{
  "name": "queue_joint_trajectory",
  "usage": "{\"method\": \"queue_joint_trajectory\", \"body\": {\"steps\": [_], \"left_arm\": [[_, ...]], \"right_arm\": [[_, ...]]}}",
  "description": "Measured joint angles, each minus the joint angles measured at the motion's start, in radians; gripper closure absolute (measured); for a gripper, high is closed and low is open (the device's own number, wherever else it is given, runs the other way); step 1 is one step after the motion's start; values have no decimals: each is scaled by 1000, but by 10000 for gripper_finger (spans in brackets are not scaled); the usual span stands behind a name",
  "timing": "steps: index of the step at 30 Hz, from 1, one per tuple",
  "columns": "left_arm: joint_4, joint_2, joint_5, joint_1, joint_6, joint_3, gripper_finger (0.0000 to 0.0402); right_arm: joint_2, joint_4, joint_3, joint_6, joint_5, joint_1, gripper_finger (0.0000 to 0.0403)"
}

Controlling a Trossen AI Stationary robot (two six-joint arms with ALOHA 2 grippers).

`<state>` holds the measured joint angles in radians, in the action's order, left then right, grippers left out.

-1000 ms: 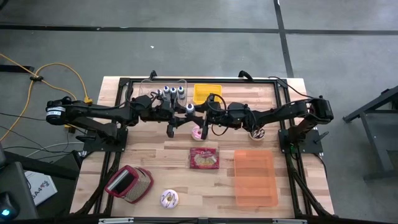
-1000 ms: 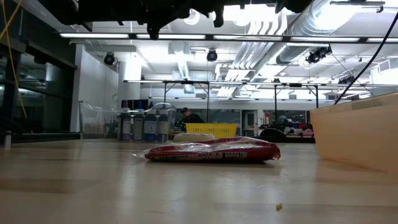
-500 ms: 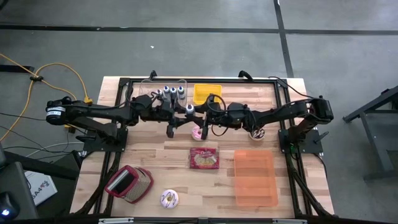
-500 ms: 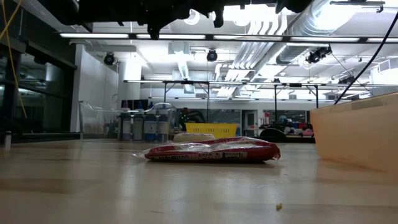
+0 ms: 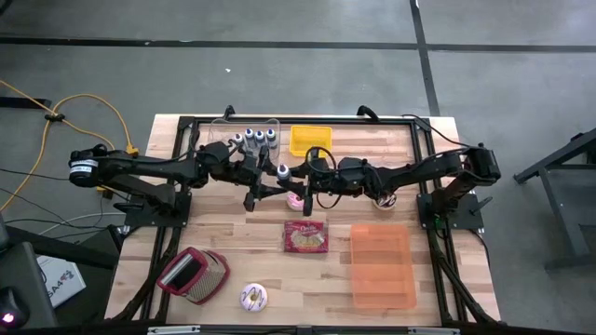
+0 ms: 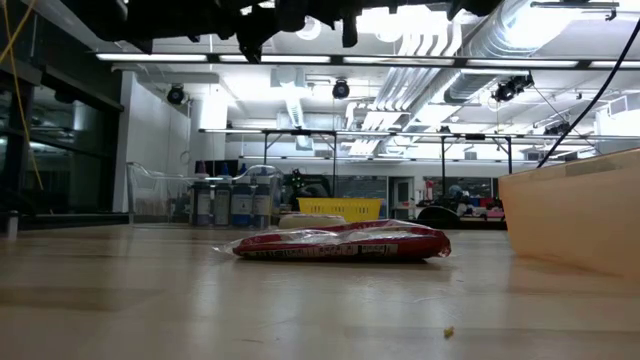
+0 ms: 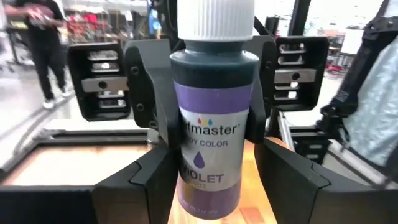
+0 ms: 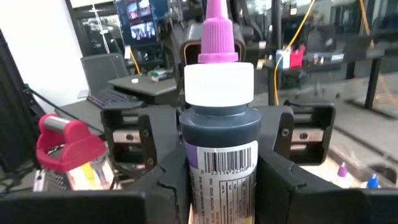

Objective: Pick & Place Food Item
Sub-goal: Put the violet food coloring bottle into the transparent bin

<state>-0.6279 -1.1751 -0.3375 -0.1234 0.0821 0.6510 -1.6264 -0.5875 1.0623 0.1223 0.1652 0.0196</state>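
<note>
Violet bottle (image 7: 208,124) is hanging over the table's middle: right claw (image 8: 221,168) is gripping it, left claw (image 7: 211,168) is gaping open around it. Placing is likely remaining.

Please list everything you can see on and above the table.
food-colour bottle: one, violet label, white cap, above mid-table
small bottles: about four, white-capped, in the clear bin at the back
tray: one, yellow, back edge
snack packet: one, red, centre
bin: one, orange, front right
donut: one, pink-white, front edge
left pincer: dark, open around the food-colour bottle
right pincer: dark, shut on the food-colour bottle
</note>
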Motion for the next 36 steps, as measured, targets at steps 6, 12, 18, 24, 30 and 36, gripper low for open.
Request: {"method": "queue_joint_trajectory", "body": {"steps": [6,12,18,24,30,36], "left_arm": [[103,0,-19,1,6,0,199],[179,-1,-70,1,54,0,198],[218,-1,-77,2,54,-1,198],[167,2,-98,3,50,4,198],[170,2,-91,2,51,3,198],[169,2,-83,0,58,3,198]], "right_arm": [[0,112,1,65,-58,-1,284],[3,254,2,138,-103,-2,284],[3,340,2,208,-175,9,284],[-7,493,-7,252,-180,40,284],[-3,480,-3,251,-111,66,284],[-2,463,-2,251,-131,66,284]]}}
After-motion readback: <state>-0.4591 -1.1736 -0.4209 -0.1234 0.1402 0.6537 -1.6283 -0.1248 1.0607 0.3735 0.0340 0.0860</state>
